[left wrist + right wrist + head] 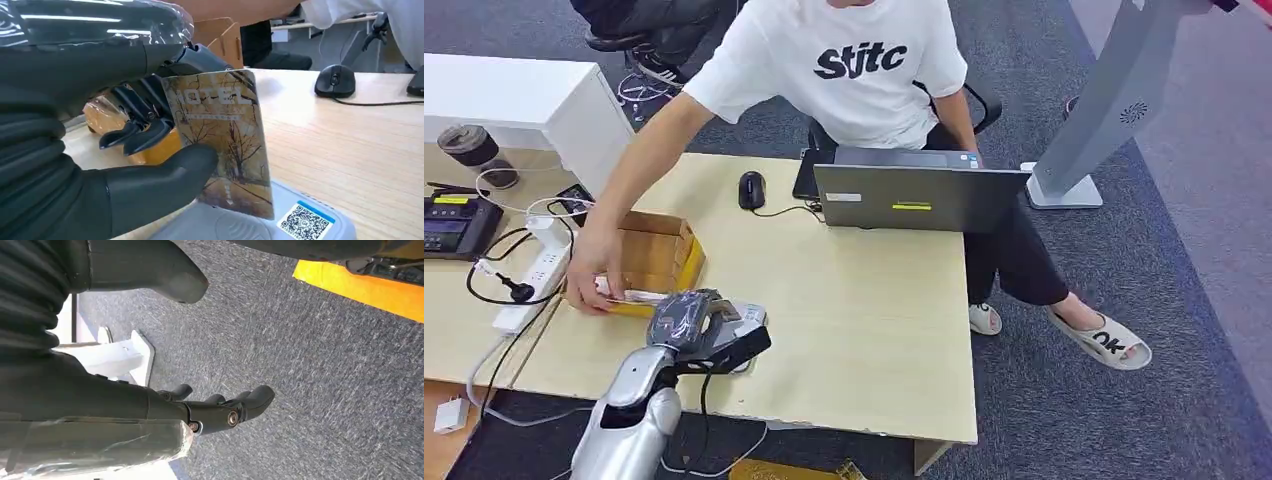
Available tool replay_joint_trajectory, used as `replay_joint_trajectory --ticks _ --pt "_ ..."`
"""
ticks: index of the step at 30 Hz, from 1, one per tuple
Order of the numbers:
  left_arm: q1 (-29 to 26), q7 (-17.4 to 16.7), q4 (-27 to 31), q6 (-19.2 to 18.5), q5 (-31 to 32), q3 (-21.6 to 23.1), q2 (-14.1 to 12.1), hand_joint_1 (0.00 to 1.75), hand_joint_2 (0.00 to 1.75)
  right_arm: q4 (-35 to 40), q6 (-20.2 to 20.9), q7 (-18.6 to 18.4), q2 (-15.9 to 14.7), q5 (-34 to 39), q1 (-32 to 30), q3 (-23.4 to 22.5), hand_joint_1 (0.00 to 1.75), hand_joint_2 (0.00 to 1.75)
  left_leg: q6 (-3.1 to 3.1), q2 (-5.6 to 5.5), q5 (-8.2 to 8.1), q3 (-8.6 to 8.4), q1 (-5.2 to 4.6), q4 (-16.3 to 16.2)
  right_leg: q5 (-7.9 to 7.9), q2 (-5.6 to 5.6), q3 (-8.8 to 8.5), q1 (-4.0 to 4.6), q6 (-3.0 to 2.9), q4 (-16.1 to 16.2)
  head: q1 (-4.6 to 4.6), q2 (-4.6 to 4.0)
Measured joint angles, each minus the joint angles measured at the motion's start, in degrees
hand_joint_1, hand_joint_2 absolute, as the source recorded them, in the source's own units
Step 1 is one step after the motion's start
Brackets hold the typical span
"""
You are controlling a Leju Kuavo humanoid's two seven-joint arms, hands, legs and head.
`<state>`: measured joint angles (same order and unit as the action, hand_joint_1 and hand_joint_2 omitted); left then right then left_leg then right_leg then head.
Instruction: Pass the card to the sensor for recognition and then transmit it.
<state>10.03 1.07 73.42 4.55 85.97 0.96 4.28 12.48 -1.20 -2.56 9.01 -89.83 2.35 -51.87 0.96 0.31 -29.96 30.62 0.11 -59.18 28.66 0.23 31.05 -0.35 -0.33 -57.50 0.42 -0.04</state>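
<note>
Left hand (pixel 115 165) pinches card (pixel 222 145) by its edge, just above sensor (pixel 300 220). Card looks thin, stiff, slippery: you keep thumb firm. Right hand (pixel 220 410) hangs loose, holds nothing.

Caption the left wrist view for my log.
Left hand holds the hotel card just above the grey sensor.

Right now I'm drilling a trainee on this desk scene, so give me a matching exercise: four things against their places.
Things:
1. card
2. mouse
3. sensor
4. cardboard box

Places:
A. beside the laptop
B. held by the left hand
C. under the person's hand
D. on the desk below the card

Pairs: 1-B, 2-A, 3-D, 4-C
</note>
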Motion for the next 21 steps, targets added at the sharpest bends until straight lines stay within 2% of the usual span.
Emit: replay_joint_trajectory --ticks 5,21 --pt "1.07 -1.07 3.08 -1.66 1.73 -0.20 -1.60 1.75 1.75 0.02 -0.50 -0.11 -0.02 0.00 -0.02 -0.15 0.00 1.75 0.00 0.00 0.00 0.02 0.02 0.00 -0.01 0.00 0.03 0.00 -0.01 0.00 -0.02 0.00" --pt "6.42 -2.89 9.90 -2.80 3.39 -1.62 -5.97 1.75 1.75 0.26 -1.07 0.42 -0.07 0.00 -0.01 -0.15 0.00 1.75 0.00 0.00 0.01 0.05 0.02 0.00 -0.01 0.01 0.05 0.01 -0.01 -0.01 0.00 0.00"
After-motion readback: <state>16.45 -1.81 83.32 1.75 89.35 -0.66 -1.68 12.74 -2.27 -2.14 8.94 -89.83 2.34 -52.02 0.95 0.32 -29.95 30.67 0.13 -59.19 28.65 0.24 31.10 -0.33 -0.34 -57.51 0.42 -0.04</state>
